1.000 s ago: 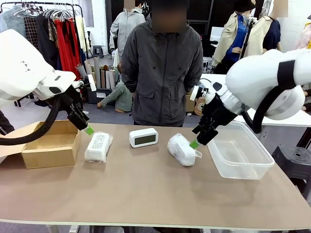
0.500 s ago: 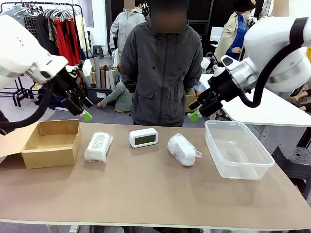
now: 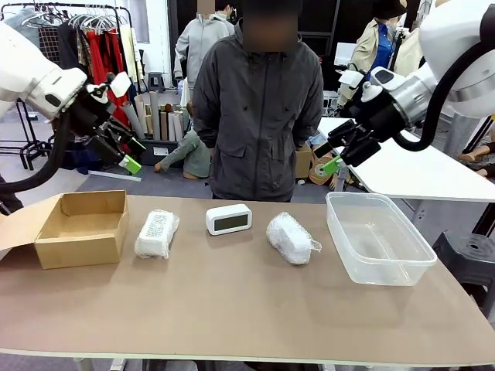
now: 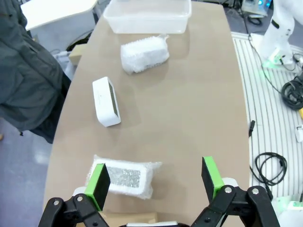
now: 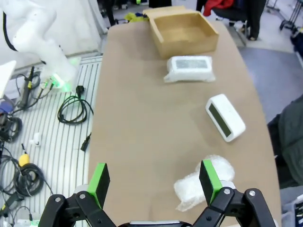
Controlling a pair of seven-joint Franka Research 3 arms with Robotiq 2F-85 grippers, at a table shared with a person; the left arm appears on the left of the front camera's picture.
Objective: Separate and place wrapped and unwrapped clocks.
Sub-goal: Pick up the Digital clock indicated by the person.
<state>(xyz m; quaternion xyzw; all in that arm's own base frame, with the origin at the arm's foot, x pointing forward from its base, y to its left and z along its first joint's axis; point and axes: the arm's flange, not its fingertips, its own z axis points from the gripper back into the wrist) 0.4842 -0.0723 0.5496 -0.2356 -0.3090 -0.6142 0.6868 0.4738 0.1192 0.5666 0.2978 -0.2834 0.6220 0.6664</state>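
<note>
Both arms have risen off the desk (image 3: 232,309), left fingers (image 3: 128,160) and right fingers (image 3: 334,161) spread and empty. Descending carelessly, they could knock the bare clock (image 3: 229,219) or slip on a wrapped clock (image 3: 288,237).

An open brown cardboard box (image 3: 77,249) sits on the tan table (image 3: 232,309) below the left gripper (image 3: 131,154) and slightly outward of it, its flap folded out on the side away from the right gripper (image 3: 331,157). A clear plastic tub (image 3: 387,270) stands below the right gripper, also a little outward. A person in a dark grey jacket (image 3: 257,108) stands at the table's far edge, between both grippers. A rack of clothes (image 3: 100,54) hangs behind the left gripper.
</note>
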